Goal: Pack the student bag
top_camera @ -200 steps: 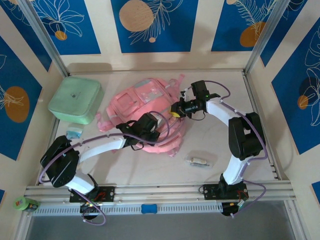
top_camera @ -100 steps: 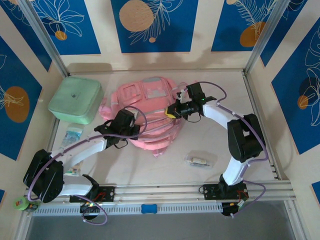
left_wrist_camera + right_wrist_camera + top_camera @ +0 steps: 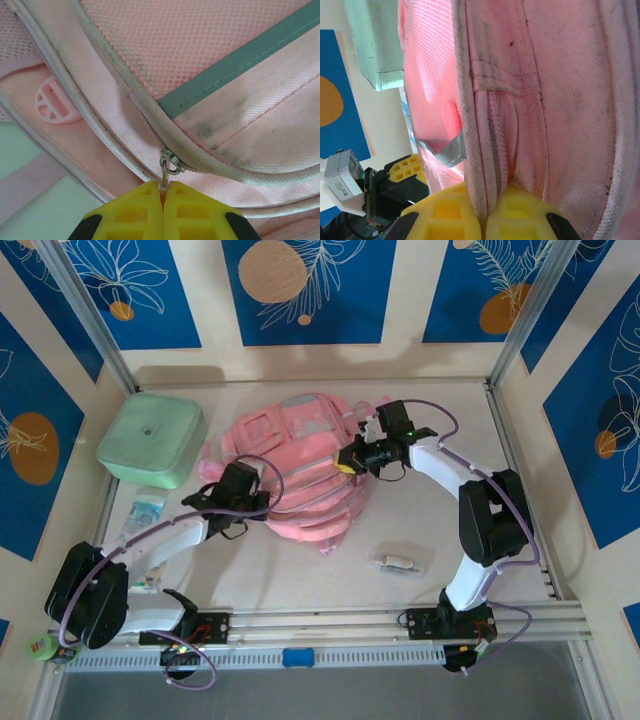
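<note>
"At the middle of the table (image 3: 300,575), which object lay?" asked the student.

"The student bag (image 3: 290,465), pink, lay flat there, nearer the far edge than the near one. A mint-green box (image 3: 152,440) stood to its left, close but apart; a small packet (image 3: 397,561) lay near and to the right, apart from the bag."

"How was the left end effector (image 3: 264,504) set?"

"It met the bag's near-left edge. In the left wrist view, the left end effector (image 3: 162,192) had its yellow fingers (image 3: 130,210) pressed fully together on the tab of the zipper pull (image 3: 170,164), whose slider sat on the zip line below a grey-green stripe."

"And the right one?"

"The right end effector (image 3: 345,464) reached the bag's right side. In its wrist view, the right end effector (image 3: 485,207) was closed on a piped seam fold of the bag's pink fabric, with the fold caught between the yellow fingers (image 3: 445,212)."
</note>
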